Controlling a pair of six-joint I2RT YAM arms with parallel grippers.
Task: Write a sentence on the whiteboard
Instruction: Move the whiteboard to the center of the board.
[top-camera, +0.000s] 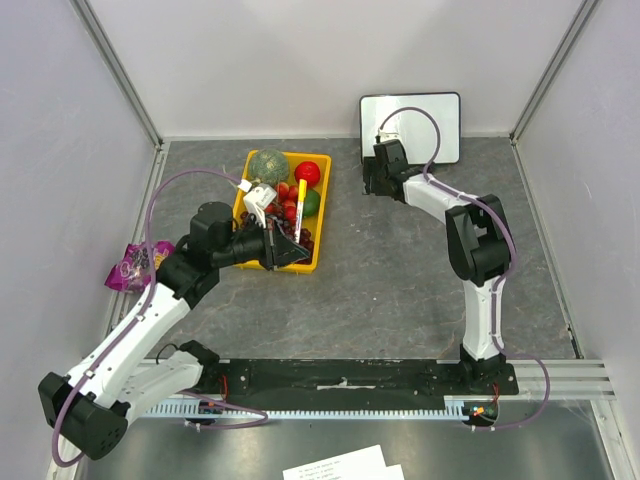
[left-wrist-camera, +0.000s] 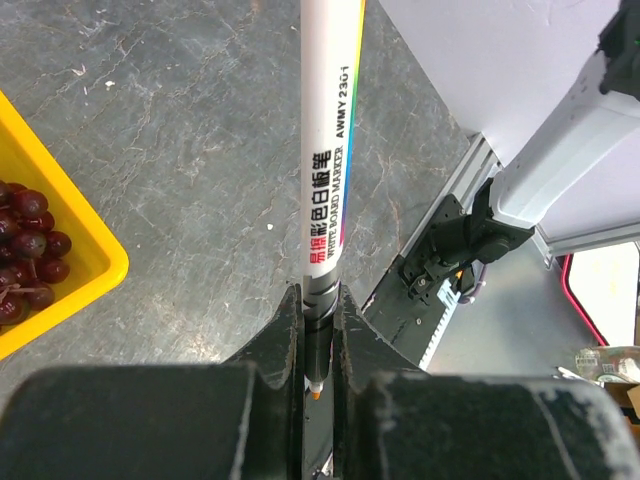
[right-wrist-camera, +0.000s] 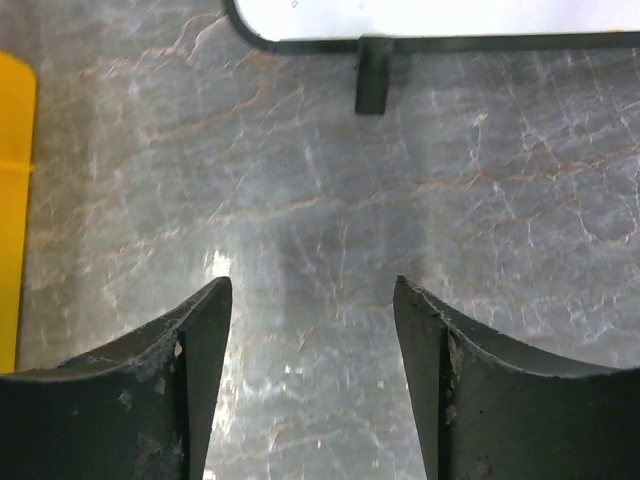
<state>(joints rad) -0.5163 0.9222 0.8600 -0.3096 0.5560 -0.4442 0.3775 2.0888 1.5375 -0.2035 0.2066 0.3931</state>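
We look down on a grey, stone-veined table (top-camera: 400, 300) boxed in by pale walls on the left, far and right sides, with metal posts rising at the far corners. A black rail along the near edge carries both arm bases. Printed paper sheets (top-camera: 340, 465) lie on the metal strip nearer still.

The whiteboard (top-camera: 440, 125) sits at the far edge, right of centre, against the back wall. Its face shows plain glossy white, and in the right wrist view one black foot (right-wrist-camera: 372, 75) rests on the table. From above, the right arm's wrist and its purplish cable cross the board's left part (so that corner is hidden from us). The right hand (right-wrist-camera: 312, 290) hangs just near of the board over bare table, its fingers spread with nothing between them.

Well apart to the left, a yellow tray (top-camera: 325, 225) holds a round green fruit (top-camera: 268, 166), a red one (top-camera: 308, 173) and dark grapes (left-wrist-camera: 30, 250). The left hand (left-wrist-camera: 318, 330) hovers at the tray's near end, pressed together on a white marker (left-wrist-camera: 330, 150) close to its orange nib. The barrel points toward the far side. A purple packet (top-camera: 132, 265) lies at the table's left edge beside the left arm. Between marker and whiteboard we see open table and the right hand.
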